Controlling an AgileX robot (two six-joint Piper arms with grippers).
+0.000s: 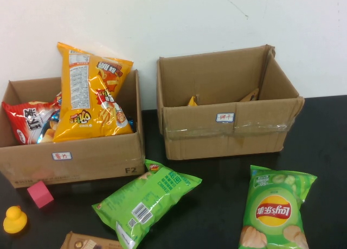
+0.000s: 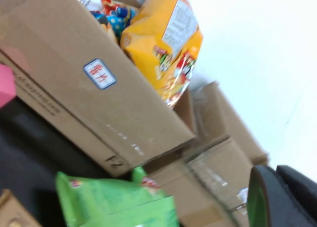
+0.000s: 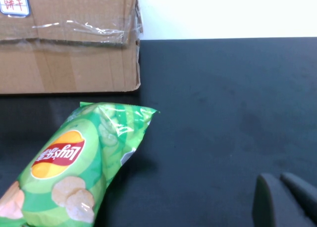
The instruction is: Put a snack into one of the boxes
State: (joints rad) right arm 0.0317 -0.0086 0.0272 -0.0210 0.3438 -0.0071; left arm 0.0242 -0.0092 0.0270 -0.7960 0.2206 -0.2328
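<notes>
Boxes: left box point(image 1: 81, 159), upper left, is filled with an orange bag point(image 1: 92, 94); right box point(image 1: 227, 132) is seen at centre. Green Lay's bag point(image 1: 274, 214) lies lower right. Left gripper point(image 2: 277, 197) and right gripper point(image 3: 287, 200) are barely visible; both are closed and empty.

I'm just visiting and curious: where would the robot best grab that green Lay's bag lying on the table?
Probably from above, pinching across the crimped top edge of the Lay's bag nearest the right box: it lies flat and puffy. The right gripper is closest; the left gripper is farther off.
</notes>
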